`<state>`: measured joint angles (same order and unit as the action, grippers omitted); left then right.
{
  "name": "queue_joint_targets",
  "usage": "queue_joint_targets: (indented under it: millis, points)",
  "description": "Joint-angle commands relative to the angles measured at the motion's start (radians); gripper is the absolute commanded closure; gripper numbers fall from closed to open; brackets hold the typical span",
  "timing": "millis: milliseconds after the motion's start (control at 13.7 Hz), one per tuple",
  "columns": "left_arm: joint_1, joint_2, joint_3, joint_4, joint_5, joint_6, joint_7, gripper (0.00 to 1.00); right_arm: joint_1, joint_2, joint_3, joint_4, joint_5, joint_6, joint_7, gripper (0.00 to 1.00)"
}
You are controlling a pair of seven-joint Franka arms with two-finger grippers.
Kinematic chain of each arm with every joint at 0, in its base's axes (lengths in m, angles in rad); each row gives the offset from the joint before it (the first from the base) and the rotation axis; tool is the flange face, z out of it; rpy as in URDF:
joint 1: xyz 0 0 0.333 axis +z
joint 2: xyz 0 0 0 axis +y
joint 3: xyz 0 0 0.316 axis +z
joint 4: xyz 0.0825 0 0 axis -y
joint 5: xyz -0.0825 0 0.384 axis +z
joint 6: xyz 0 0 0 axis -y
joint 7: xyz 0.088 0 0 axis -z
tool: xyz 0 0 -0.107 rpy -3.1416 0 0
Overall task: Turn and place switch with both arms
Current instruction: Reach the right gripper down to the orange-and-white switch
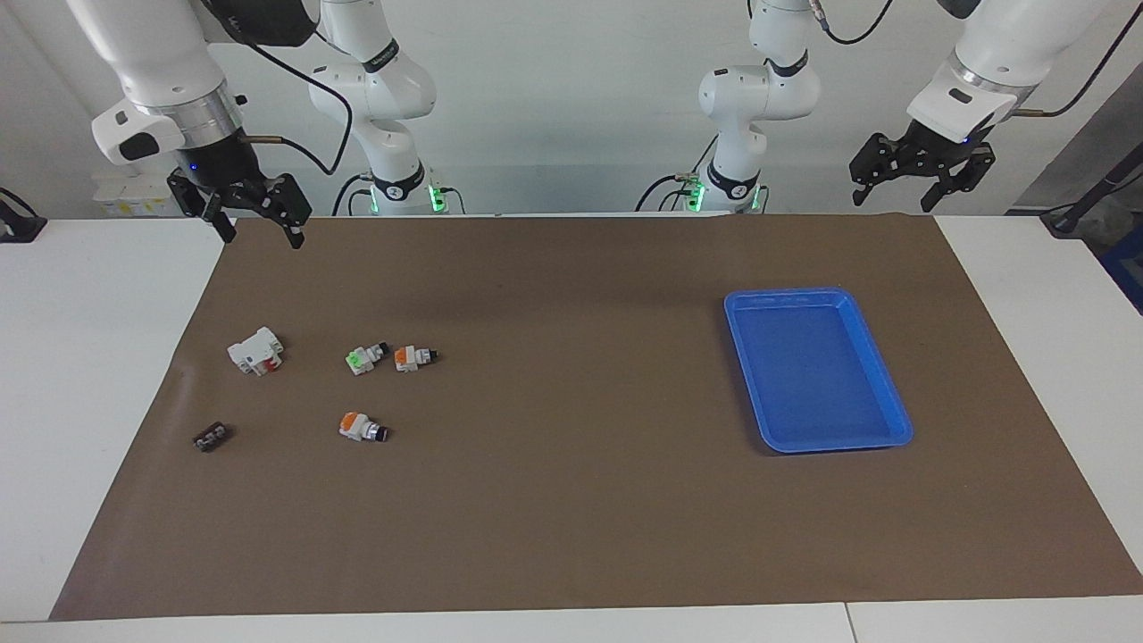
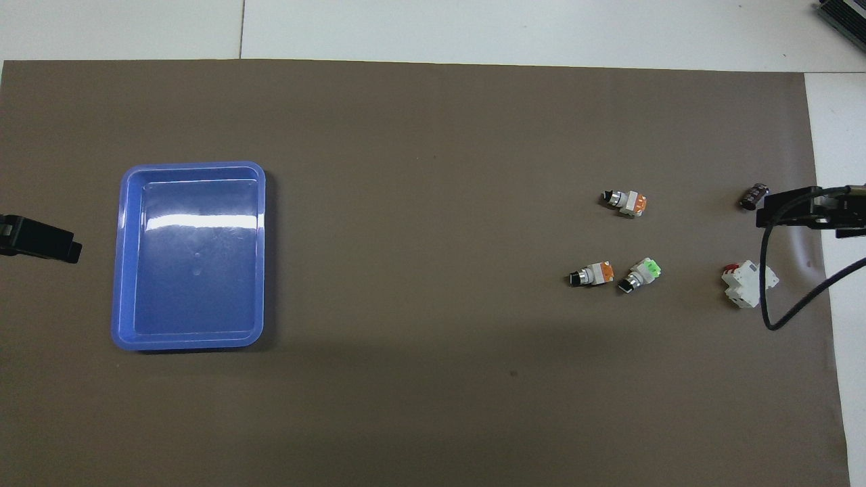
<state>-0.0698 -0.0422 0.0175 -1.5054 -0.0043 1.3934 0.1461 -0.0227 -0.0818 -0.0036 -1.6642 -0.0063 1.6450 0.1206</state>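
The switch (image 1: 413, 357) (image 2: 592, 274) lies on its side on the brown mat, white-bodied with an orange square block and a black knob tip. Touching nothing, it sits beside a green-faced switch (image 1: 364, 358) (image 2: 641, 274). A third switch (image 1: 360, 426) (image 2: 626, 201), with a rounded orange cap, lies farther from the robots. My right gripper (image 1: 263, 234) hangs open and empty high over the mat's edge at the right arm's end. Over the mat's edge at the left arm's end, my left gripper (image 1: 893, 198) is raised, open and empty. Both are well apart from the switch.
An empty blue tray (image 1: 817, 444) (image 2: 189, 166) stands toward the left arm's end. At the right arm's end of the mat lie a white block with red parts (image 1: 255, 350) (image 2: 747, 284) and a small dark component (image 1: 211, 437) (image 2: 753, 196).
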Motion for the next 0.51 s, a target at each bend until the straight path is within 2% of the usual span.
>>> queue_joint_targets:
  millis: [0,73,146,219,437]
  points:
    - [-0.007,-0.027,-0.001,-0.029,0.001,0.000,0.003,0.00,-0.010,-0.030,0.013,-0.066,0.015,0.033,0.019,0.00]
    - [-0.004,-0.028,-0.002,-0.030,0.001,-0.007,0.003,0.00,-0.006,-0.047,0.017,-0.112,0.015,0.115,0.084,0.00]
    - [0.005,-0.028,0.001,-0.032,0.001,-0.002,0.003,0.00,-0.005,-0.044,0.022,-0.123,0.011,0.145,0.197,0.00]
    - [0.007,-0.028,0.001,-0.032,0.001,-0.007,0.004,0.00,0.013,-0.032,0.024,-0.137,0.011,0.165,0.314,0.00]
    - [0.005,-0.028,0.001,-0.035,0.001,-0.004,0.004,0.00,0.024,-0.003,0.024,-0.236,0.008,0.324,0.595,0.00]
